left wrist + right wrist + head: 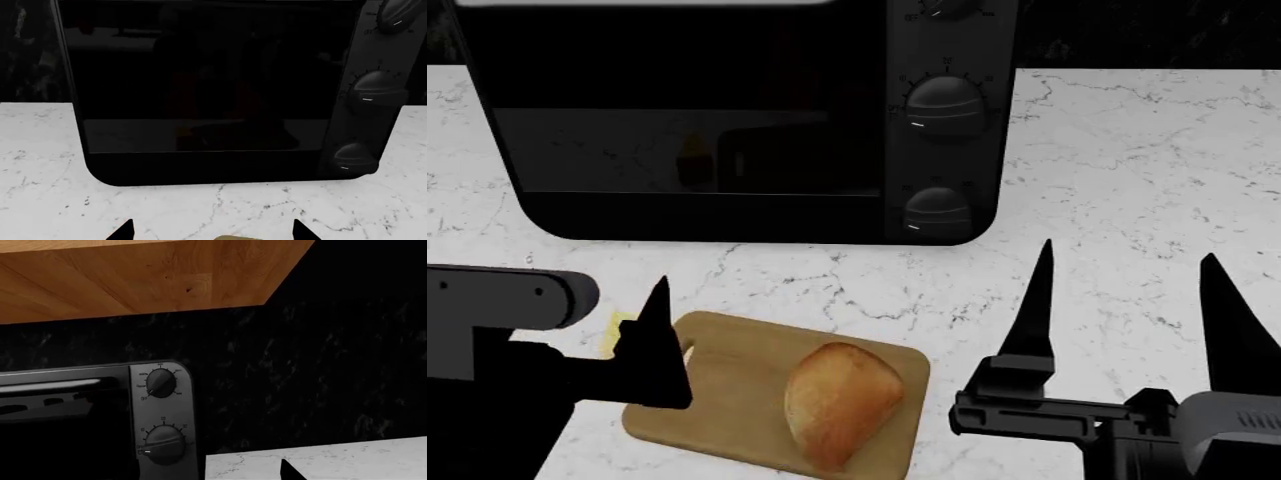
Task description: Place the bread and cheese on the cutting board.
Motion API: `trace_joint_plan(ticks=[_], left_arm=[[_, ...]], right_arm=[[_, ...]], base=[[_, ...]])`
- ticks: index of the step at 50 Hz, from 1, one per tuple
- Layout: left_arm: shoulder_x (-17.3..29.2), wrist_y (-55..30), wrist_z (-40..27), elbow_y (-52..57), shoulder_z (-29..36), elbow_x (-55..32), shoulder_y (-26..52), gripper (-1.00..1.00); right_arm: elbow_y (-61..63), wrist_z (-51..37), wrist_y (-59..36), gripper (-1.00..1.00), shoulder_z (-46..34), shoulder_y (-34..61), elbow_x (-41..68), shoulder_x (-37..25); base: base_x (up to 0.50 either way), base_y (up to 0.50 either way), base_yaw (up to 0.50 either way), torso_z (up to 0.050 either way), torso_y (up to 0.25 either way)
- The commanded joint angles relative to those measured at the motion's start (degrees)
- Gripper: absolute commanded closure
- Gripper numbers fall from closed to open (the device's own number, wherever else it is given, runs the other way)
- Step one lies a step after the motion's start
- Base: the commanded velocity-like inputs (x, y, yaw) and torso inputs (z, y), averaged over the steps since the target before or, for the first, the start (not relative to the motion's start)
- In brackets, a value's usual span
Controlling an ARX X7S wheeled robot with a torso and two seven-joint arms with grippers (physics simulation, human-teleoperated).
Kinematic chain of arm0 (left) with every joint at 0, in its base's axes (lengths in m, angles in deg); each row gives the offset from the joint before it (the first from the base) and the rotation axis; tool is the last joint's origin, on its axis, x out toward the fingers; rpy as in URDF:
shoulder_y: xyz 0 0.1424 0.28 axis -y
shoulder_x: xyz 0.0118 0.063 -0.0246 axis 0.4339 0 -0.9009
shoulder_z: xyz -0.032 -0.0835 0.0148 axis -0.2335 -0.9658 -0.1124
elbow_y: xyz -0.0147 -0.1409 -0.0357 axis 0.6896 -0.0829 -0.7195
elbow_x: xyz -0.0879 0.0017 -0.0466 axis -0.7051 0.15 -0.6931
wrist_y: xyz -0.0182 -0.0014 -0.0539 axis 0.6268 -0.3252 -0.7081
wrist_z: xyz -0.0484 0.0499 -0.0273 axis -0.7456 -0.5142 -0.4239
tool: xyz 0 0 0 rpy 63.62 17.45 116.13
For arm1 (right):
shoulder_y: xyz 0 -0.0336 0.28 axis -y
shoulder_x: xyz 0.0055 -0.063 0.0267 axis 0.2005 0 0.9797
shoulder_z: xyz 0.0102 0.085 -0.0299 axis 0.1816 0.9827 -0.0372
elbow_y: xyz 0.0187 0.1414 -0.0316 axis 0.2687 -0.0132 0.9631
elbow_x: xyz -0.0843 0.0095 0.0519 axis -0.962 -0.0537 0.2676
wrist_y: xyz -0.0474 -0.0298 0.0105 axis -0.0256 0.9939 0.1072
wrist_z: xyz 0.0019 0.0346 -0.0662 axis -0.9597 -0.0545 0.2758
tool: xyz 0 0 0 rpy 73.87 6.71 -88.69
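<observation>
White marble counter, toaster oven behind — bread lies on the cutting board; left gripper spread over the cheese, right gripper wide, empty.

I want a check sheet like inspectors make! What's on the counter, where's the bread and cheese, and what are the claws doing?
Surface: white marble counter with grey veins.
Bread: golden loaf lying on the cutting board.
Cheese: small pale yellow piece on the counter by the board's handle end, partly hidden behind the left claw; not on the board.
Clutter: nothing seen.
Claws: left claw low over the board's handle end, open or shut cannot be told; right claw open, empty, fingers pointing up.
Cables: nothing seen.
Surroundings: black toaster oven with knobs behind the board, dark wall, wooden cabinet above.
</observation>
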Motion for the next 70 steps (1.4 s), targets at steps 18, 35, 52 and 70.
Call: trace_joint_plan(ticks=[18, 35, 52, 70], left_arm=[[-0.2, 2.9, 2.9, -9.7, 2.8, 3.2, -0.3, -1.00], [-0.9, 3.9, 4.1, -15.9, 4.1, 4.7, 1.2, -1.00], [-1.2, 3.9, 4.6, -19.0, 4.5, 4.6, 2.9, -1.00], [-2.0, 5.7, 5.6, -25.0, 5.5, 6.4, 4.3, -1.00]], right_arm=[[-0.1, -0.4, 0.2, -1.00, -0.6, 0.1, 0.4, -0.4], [-1.0, -0.4, 0.7, -1.00, -1.2, 0.4, 0.4, -0.6], [-0.5, -0.9, 0.7, -1.00, -1.3, 0.4, 0.8, -0.9], [-0.7, -1.1, 1.0, -1.00, -1.5, 0.3, 0.9, -1.1]], base=[[0.00, 0.00, 0.00, 0.000, 0.000], [0.00, 0.00, 0.00, 0.000, 0.000], [0.00, 0.00, 0.00, 0.000, 0.000], [0.00, 0.00, 0.00, 0.000, 0.000]])
